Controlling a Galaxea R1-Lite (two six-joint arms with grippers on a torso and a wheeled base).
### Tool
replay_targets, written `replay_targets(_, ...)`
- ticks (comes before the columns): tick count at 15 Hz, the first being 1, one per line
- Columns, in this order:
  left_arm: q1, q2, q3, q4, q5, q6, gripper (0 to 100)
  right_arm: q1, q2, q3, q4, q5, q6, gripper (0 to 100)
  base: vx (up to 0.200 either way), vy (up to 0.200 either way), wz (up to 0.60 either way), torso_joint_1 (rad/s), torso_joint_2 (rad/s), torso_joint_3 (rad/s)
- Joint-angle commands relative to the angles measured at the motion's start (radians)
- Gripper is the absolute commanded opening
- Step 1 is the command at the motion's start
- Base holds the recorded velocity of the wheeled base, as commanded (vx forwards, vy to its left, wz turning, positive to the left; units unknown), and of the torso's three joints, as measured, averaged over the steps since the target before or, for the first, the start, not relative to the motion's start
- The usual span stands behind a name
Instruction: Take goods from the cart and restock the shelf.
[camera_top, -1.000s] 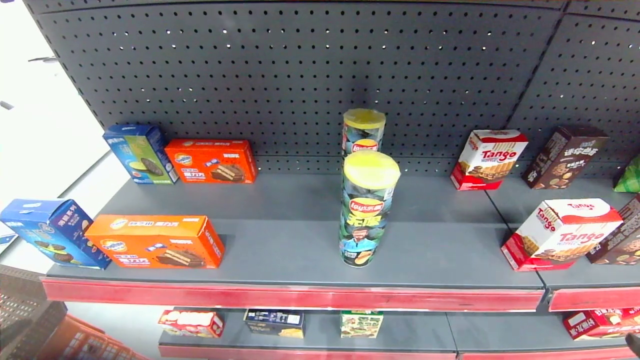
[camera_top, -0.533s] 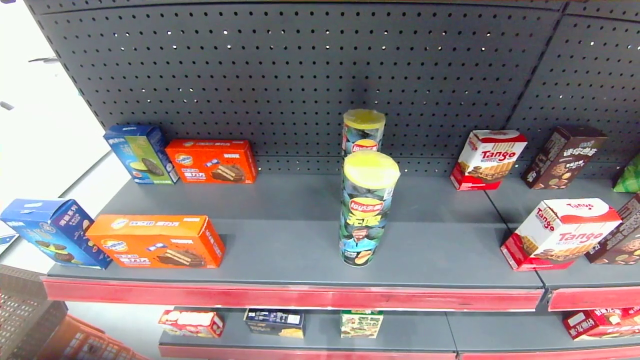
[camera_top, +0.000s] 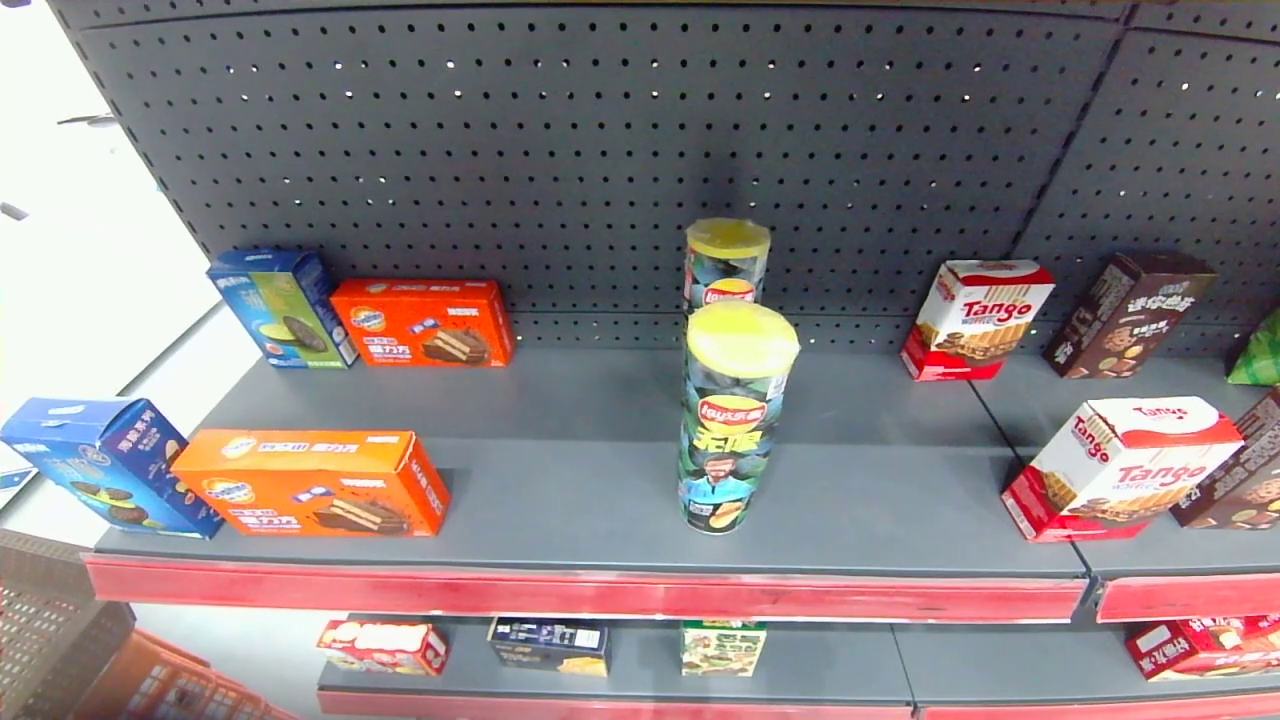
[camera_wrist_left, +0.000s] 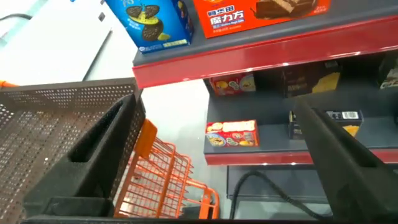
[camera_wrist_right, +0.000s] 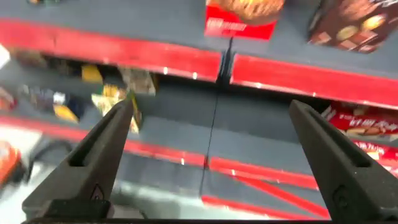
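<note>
Orange wire cart (camera_wrist_left: 166, 177) sits near left, low. Left gripper (camera_wrist_left: 211, 118) is near it, jaws spread wide, holding nothing. Right gripper (camera_wrist_right: 211, 109) is likewise wide and bare, facing the lower shelves (camera_wrist_right: 261, 134). Grey shelf (camera_top: 600, 595), red-edged. Near row has an orange box (camera_top: 310, 485) at left and a chip can (camera_top: 735, 420) upright at centre. A second can (camera_top: 727, 262) stands behind it, by the pegboard (camera_top: 600, 150).

The top shelf (camera_top: 600, 500) holds two chip cans (camera_top: 738, 420) (camera_top: 727, 262), two orange boxes (camera_top: 310, 483) (camera_top: 422, 322), two blue boxes (camera_top: 105, 462) (camera_top: 280, 307), two wafer boxes (camera_top: 1120, 465) (camera_top: 975, 318), two brown boxes (camera_top: 1128, 312) (camera_top: 1240, 488).
</note>
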Motion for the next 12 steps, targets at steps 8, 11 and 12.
replay_targets(8,0.0,-0.002,-0.002,0.002,-0.004,0.004,100,-0.383,-0.109,0.003,-0.007,0.027,0.016,100,0.0,0.0,0.0,0.0,0.0,0.0)
replay_targets(11,0.0,-0.002,-0.002,0.002,-0.024,-0.003,100,-0.383,-0.109,0.033,-0.017,0.315,0.013,100,0.0,0.0,0.0,0.0,0.0,0.0)
replay_targets(12,0.0,-0.002,-0.002,0.002,-0.026,-0.005,100,-0.383,-0.109,0.029,-0.004,0.306,0.029,100,0.0,0.0,0.0,0.0,0.0,0.0)
